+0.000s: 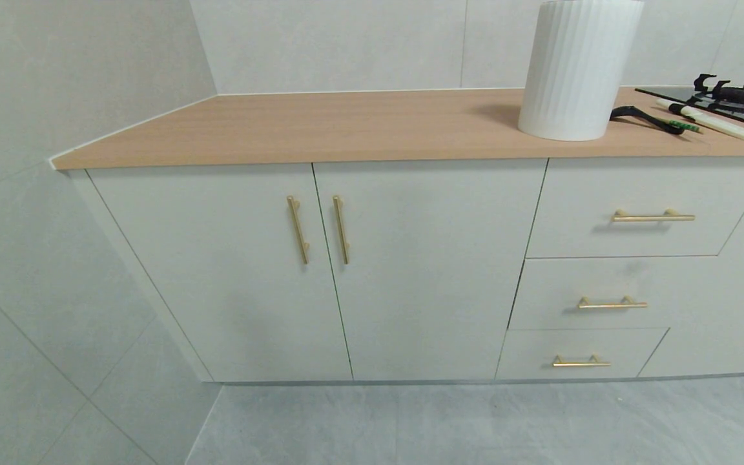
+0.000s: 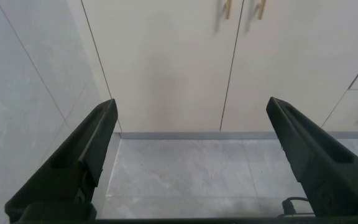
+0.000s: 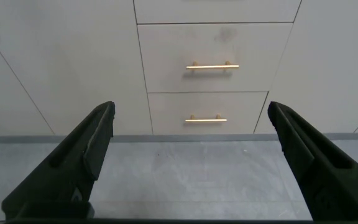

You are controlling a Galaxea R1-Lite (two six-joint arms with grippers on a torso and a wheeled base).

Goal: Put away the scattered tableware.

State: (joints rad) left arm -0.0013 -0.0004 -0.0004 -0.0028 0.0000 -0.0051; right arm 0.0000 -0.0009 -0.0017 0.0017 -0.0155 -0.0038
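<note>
On the wooden countertop (image 1: pixel 320 126) at the right stands a tall white ribbed container (image 1: pixel 577 68). Beside it lie a black curved utensil (image 1: pixel 644 118), a small green-handled piece (image 1: pixel 687 126) and a long white-handled utensil (image 1: pixel 715 121). My left gripper (image 2: pixel 191 107) hangs low and open with nothing between its fingers, facing the base of the cabinet doors (image 2: pixel 166 62). My right gripper (image 3: pixel 191 111) is also open and empty, low above the floor, facing the two lower drawers (image 3: pixel 213 59).
A black stove burner (image 1: pixel 743 97) sits at the counter's far right. Below are two cabinet doors with gold handles (image 1: pixel 298 229) and three drawers (image 1: pixel 650 206). A tiled wall (image 1: pixel 36 194) closes the left side. Grey floor (image 1: pixel 475 420) lies in front.
</note>
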